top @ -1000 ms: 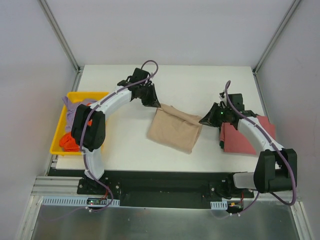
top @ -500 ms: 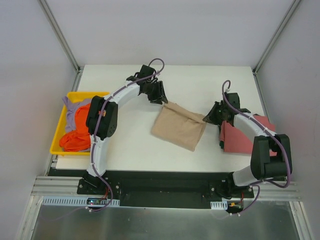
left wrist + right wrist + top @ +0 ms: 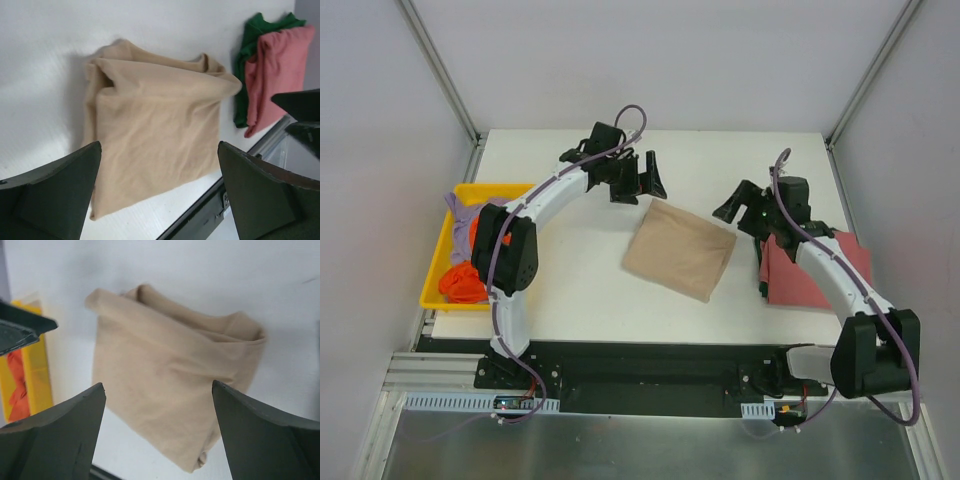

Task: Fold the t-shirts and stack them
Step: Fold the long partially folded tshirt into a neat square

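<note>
The folded tan cloth t-shirt (image 3: 678,252) lies on the white table (image 3: 570,290) between the left gripper (image 3: 645,184) and right gripper (image 3: 737,212), both spread wide and empty, probably ready to carry it onto the dusty red shirt (image 3: 805,278).

A folded t-shirt (image 3: 678,250) is laid near the middle of the worktop (image 3: 720,160). Just behind its far left corner the left gripper (image 3: 642,183) is held, fingers (image 3: 50,200) spread, apart from the cloth. Just beside its far right corner the right gripper (image 3: 735,212) is held likewise. Near the worktop's right edge a pile (image 3: 810,280) of two t-shirts is seen, one upon the other. At the left edge a bin (image 3: 433,272) is set, with loose t-shirts (image 3: 460,282) heaped in it.
</note>
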Controlling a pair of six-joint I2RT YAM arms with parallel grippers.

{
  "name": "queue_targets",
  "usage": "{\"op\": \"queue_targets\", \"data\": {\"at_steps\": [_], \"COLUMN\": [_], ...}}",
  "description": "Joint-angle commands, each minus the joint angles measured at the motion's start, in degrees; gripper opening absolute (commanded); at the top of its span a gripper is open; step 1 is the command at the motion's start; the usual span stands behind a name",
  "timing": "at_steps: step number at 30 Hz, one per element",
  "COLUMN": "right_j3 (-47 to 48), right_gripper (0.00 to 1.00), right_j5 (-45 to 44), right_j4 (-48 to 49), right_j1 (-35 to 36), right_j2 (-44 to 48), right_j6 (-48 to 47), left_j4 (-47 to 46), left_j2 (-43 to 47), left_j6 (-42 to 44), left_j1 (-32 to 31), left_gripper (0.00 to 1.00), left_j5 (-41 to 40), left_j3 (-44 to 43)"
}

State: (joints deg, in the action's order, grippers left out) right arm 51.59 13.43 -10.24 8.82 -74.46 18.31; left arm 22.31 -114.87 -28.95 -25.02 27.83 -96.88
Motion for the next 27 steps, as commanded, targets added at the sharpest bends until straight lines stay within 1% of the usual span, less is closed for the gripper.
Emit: {"op": "queue_targets", "data": {"at_steps": [1, 3, 4, 6, 11, 15, 19, 23, 27], "right_j3": [-2.0, -2.2, -2.0, -1.0, 3.6, 6.3, 8.3, 8.5, 9.2], "right_gripper": [0.9, 0.91, 0.96, 0.96, 0.96, 0.96, 0.96, 0.96, 0.96], "right_j5": [12.1, 15.3, 16.0, 16.4, 15.2, 12.2, 12.0, 10.4, 8.4], "right_j4": [4.5, 7.1, 7.8, 8.2, 8.1, 8.0, 6.7, 5.5, 3.7], "right_j1": [3.8, 4.9, 5.2, 5.2, 4.4, 3.0, 1.7, 0.9, 0.2], "right_j2": [1.2, -0.9, -2.1, -5.0, -13.2, -18.5, -23.1, -26.7, -30.7], "right_j6": [-0.5, 0.6, 1.2, 1.3, -0.1, -1.0, -2.5, -4.0, -5.6], "left_j4": [-1.0, -1.1, -1.1, -1.1, -1.1, -1.1, -1.1, -1.1, -1.1], "left_j2": [5.5, 3.7, 2.4, -0.4, -8.6, -15.5, -22.0, -26.8, -26.6], "left_j6": [2.0, 1.4, 1.2, 0.9, 2.8, 3.0, 1.8, -1.0, -1.9], "left_j1": [-3.3, -3.5, -3.5, -3.5, -3.5, -3.3, -2.8, -2.1, -2.1], "left_gripper": [0.99, 0.99, 0.99, 0.99, 0.99, 0.99, 0.99, 0.99, 0.99], "left_j5": [4.9, 6.4, 7.2, 7.6, 12.9, 10.8, 9.1, 9.3, 8.1], "left_j3": [1.6, 0.3, -0.7, -2.7, -10.2, -17.1, -22.2, -23.0, -18.4]}}
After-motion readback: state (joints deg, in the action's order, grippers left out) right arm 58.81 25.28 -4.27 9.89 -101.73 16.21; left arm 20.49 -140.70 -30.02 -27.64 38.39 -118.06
